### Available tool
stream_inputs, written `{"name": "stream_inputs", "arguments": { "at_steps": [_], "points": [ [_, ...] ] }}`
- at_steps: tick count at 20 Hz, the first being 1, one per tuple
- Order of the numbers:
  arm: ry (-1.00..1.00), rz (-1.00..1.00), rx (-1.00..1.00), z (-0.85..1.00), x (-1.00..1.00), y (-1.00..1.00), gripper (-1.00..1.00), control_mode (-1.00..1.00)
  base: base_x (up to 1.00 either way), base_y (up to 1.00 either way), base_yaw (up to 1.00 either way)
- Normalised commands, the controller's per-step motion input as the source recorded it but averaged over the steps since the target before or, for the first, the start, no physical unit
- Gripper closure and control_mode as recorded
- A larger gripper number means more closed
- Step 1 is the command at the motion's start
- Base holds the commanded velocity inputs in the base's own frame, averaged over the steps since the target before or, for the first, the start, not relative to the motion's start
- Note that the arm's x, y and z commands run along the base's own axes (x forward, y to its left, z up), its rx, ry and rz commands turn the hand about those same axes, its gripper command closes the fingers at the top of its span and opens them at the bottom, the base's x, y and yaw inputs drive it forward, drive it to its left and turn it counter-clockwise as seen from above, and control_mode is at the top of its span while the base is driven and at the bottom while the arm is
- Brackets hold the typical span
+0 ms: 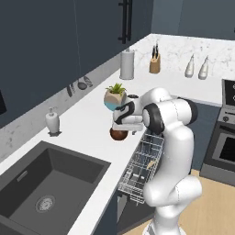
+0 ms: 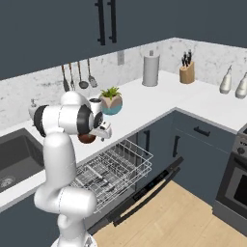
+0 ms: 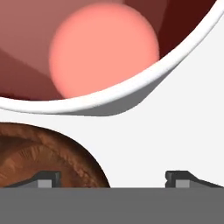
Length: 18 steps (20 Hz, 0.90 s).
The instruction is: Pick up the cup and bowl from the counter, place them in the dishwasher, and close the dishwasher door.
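Seen from straight above in the hand view, the cup (image 3: 103, 52) has a white rim and a pink-red inside. Next to it on the white counter (image 3: 175, 127) stands the dark reddish-brown bowl (image 3: 39, 153). My gripper (image 3: 113, 180) is open and points down: one fingertip is over the bowl's rim, the other over bare counter. From the base, the hand (image 1: 121, 125) hovers just above the bowl (image 1: 118, 135), near the counter's front edge. The cup (image 2: 95, 102) is hidden behind the hand. The dishwasher door (image 2: 144, 193) lies open with the white wire rack (image 2: 113, 171) pulled out.
A plant pot (image 1: 114, 98) stands just behind the hand. A soap dispenser (image 1: 52, 122) stands by the dark sink (image 1: 46, 183). Far along the counter are a paper towel roll (image 1: 127, 64), a knife block (image 1: 155, 63) and two bottles (image 1: 196, 68). The oven (image 1: 225, 147) is at the right.
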Motion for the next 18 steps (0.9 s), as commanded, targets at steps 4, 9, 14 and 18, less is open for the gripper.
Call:
{"name": "stream_inputs", "arguments": {
  "at_steps": [4, 9, 14, 18],
  "points": [
    [0.0, -0.08, 0.0, -0.16, -0.13, 0.0, 1.0, -1.0, 0.0, 0.0, 0.0],
    [-0.02, -0.09, 0.0, -0.02, -0.45, -0.05, 1.0, -1.0, 0.0, 0.0, 0.0],
    [-0.07, -0.11, 0.01, 0.0, -0.81, -0.28, 1.0, -1.0, 0.0, 0.0, 0.0],
    [-0.11, -0.09, 0.07, 0.05, -1.0, -0.89, 1.0, -1.0, 0.0, 0.0, 0.0]
  ]
}}
